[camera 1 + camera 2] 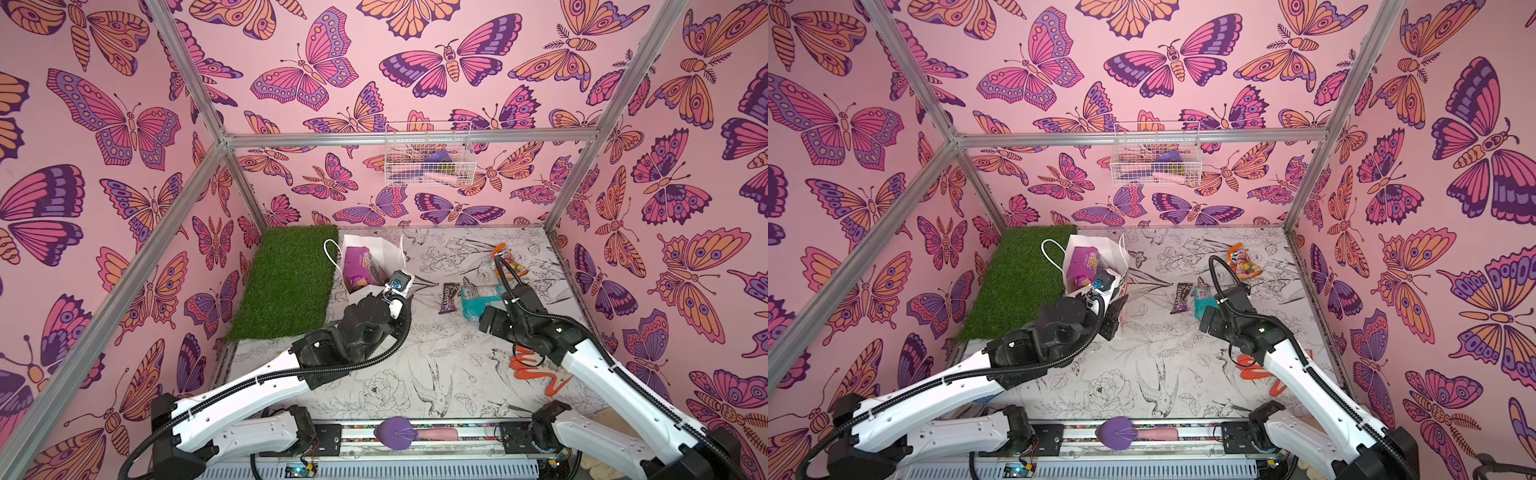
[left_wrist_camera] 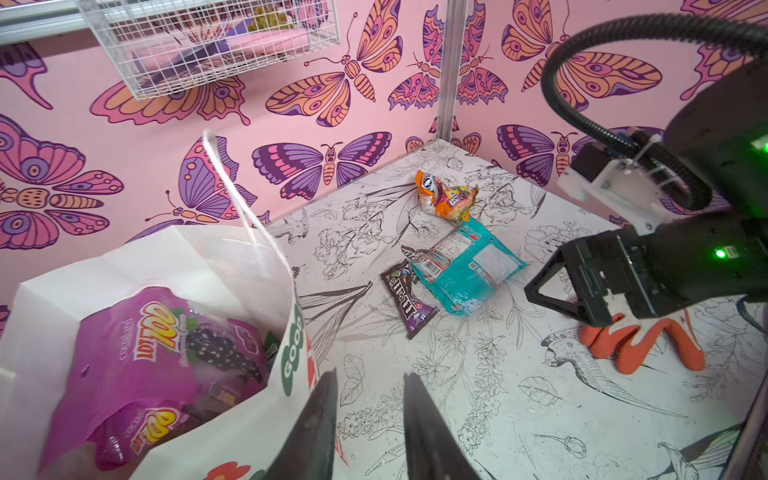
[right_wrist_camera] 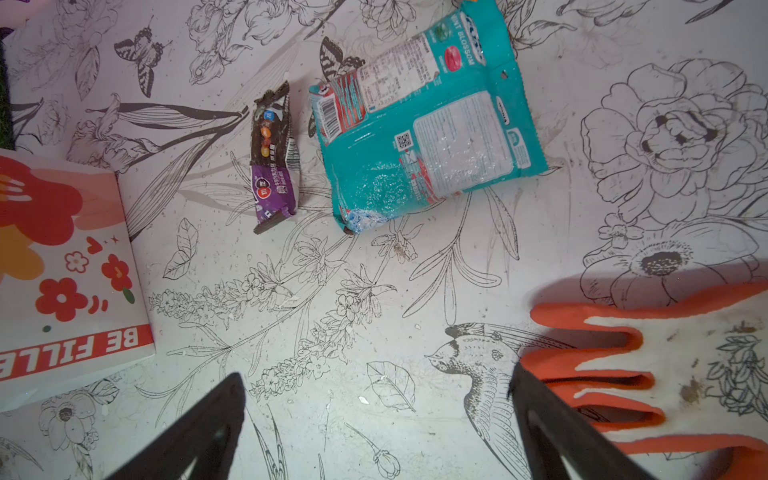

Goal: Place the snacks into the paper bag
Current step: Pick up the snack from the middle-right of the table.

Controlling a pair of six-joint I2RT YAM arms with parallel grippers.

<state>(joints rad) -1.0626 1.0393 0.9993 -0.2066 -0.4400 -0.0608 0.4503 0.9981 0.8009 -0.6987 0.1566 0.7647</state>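
paper bag (image 1: 371,244): upright toward the back left of table (image 1: 457,374), just beside grass mat (image 1: 286,282); mouth open upward, white cord handle sticking up; red flower print on its front in right wrist view (image 3: 75,286)
purple grape packet (image 2: 141,357): inside paper bag, leaning on inner wall, seen through the mouth in both top views (image 1: 1082,261)
teal packet (image 3: 428,137): flat on table, printed back up, outside the bag and well apart from it, right of centre (image 1: 473,305)
brown wrapper (image 3: 274,162): on table just beside teal packet, on the bag side; touching or not, cannot tell (image 2: 409,303)
orange packet (image 2: 446,197): crumpled, on table beyond teal packet, toward back wall, near it (image 1: 510,262)
left gripper (image 2: 370,415): jaws a narrow gap apart, nothing between; high, at the bag's rim, outside the mouth; one finger right at the paper, contact unclear
right gripper (image 3: 376,374): jaws wide, empty; above bare table, between teal packet and orange glove (image 3: 665,365)
orange glove: flat on table at right, partly hidden under right arm in a top view (image 1: 536,372)
wire basket (image 1: 428,166): hung on back wall
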